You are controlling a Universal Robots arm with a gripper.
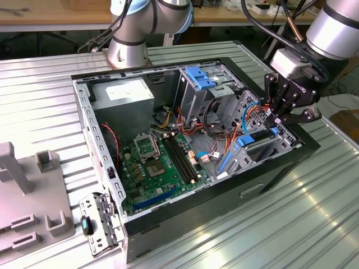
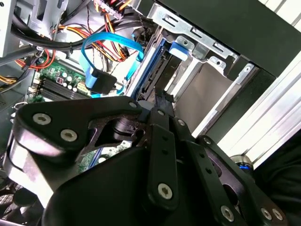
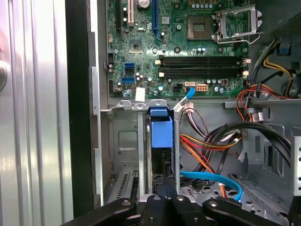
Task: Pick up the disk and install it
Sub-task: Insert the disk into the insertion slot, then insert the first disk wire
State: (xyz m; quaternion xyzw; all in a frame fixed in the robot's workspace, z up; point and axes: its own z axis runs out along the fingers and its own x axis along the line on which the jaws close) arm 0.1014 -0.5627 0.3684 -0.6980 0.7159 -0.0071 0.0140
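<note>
The disk [image 1: 242, 143] stands on edge in a silver bay at the front corner of the open computer case [image 1: 213, 193], its blue carrier rail facing up. In both wrist views the disk's blue rail [image 3: 160, 134] [image 2: 150, 70] runs down into the bay. My gripper [image 1: 276, 122] hangs over that bay at the exterior view's right. Its black fingers are shut together, and their tips [image 3: 159, 186] sit against the disk's outer edge. In the second wrist view the gripper [image 2: 160, 100] meets the disk end-on.
The green motherboard [image 1: 157, 162] lies on the case floor, with orange, red and blue cables [image 3: 211, 146] beside the bay. A blue latch [image 1: 199, 75] tops the rear drive cage. A grey fixture [image 1: 28, 213] and a loose bracket [image 1: 98, 224] sit at the exterior view's left.
</note>
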